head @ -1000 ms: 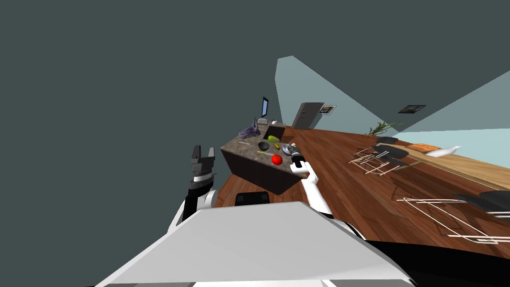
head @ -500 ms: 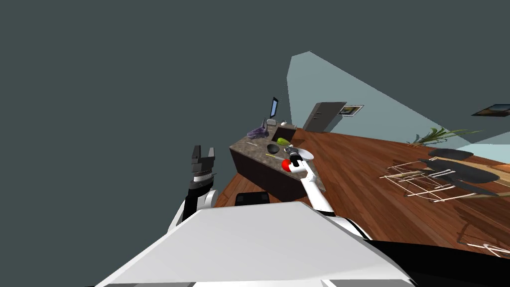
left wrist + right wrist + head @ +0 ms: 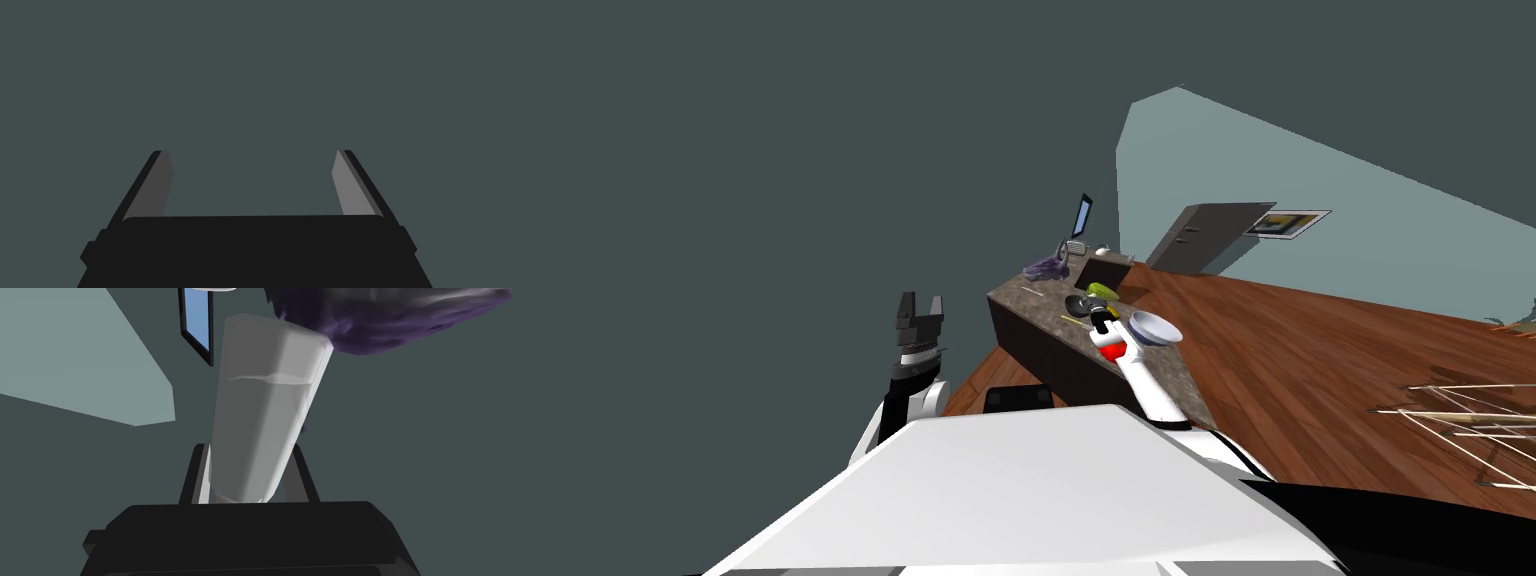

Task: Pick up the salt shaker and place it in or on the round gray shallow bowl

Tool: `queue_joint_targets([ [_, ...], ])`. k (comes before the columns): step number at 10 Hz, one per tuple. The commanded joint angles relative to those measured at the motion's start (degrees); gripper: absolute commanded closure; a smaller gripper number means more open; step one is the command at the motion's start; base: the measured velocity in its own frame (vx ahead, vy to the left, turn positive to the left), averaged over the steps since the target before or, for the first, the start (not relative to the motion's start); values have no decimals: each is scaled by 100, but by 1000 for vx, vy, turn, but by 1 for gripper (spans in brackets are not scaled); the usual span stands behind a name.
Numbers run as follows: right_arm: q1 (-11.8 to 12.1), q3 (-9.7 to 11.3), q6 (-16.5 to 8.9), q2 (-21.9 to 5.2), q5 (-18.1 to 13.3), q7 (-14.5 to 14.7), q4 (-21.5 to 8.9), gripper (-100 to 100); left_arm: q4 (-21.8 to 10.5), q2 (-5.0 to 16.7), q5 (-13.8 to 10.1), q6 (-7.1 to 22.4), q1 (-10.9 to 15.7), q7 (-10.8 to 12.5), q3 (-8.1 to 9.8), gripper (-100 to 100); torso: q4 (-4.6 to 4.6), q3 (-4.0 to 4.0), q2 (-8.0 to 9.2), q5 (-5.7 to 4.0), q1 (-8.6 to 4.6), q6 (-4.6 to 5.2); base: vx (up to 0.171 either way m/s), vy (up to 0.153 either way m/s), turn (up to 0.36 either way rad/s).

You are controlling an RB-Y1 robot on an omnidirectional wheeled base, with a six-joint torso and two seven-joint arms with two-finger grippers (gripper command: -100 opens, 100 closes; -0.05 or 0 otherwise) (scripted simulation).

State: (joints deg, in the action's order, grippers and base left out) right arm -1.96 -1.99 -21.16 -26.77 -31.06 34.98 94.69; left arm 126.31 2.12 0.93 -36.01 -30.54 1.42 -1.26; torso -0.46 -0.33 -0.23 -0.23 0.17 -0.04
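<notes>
the salt shaker is a tall, faceted, tapering column, pale grey and glassy-smooth. the right gripper clamps one end between its thin blade fingers, over the speckled brown stone counter. in the head view the round shallow bowl, pale and thin-rimmed, sits at three o'clock of that gripper. the left gripper, at nine o'clock of the counter, has its fingers spread on nothing.

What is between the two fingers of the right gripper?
The salt shaker, a tall pale grey body, sits between them; both fingers of the right gripper press its sides. The right wrist view shows this.
</notes>
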Motion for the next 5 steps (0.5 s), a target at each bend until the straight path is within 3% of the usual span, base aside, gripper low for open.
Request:
queue_joint_targets([
  [1,0,0,0,0,0,0,0,100,0,0,0,0,0,0,0,0,0,0,0,0,0,0,44,8,66],
  [2,-7,19,-12,-4,1,10,1,-100,0,0,0,0,-1,0,0,0,2,8,17,-1,-10,15,10,3,-4],
  [5,-9,19,-9,-3,1,9,2,-100,0,0,0,0,0,0,1,0,9,25,43,-3,-19,17,0,0,0],
])
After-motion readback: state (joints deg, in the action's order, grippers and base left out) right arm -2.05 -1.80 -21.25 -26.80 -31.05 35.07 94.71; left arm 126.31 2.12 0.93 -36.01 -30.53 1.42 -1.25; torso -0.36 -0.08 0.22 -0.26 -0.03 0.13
